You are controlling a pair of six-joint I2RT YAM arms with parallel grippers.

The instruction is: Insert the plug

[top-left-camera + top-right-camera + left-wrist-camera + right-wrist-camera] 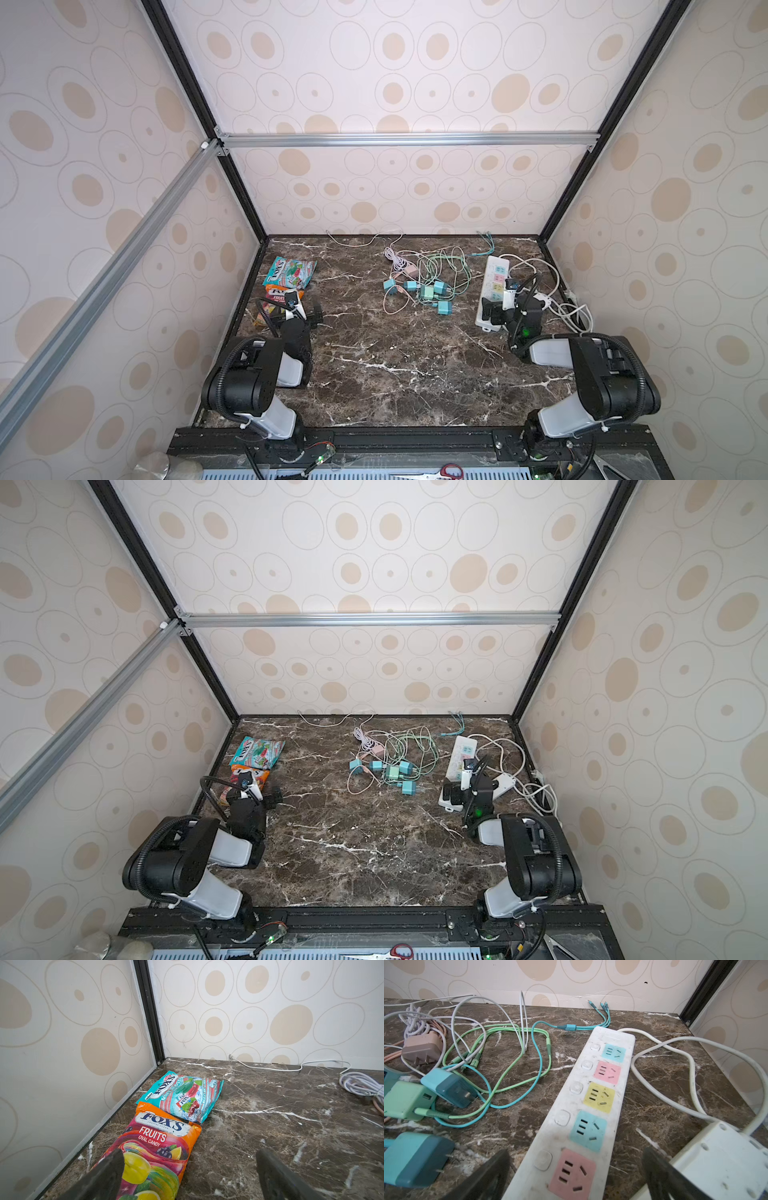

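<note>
A white power strip (495,277) (462,752) with several pastel sockets lies at the right of the marble table. In the right wrist view the strip (572,1105) runs away from me. My right gripper (576,1153) (492,313) (453,793) hangs open over its near end, with a pink socket (572,1174) between the fingers. Several teal and green charger plugs (424,291) (392,771) lie tangled in cables mid-table, and one teal plug (448,1086) lies prongs toward the strip. My left gripper (190,1155) (301,315) (259,798) is open and empty at the far left.
Two candy bags, teal (187,1095) (291,272) and orange (158,1142), lie by the left wall under my left gripper. A second white socket block (726,1159) and thick white cords (691,1076) (561,307) crowd the right wall. Patterned walls enclose three sides.
</note>
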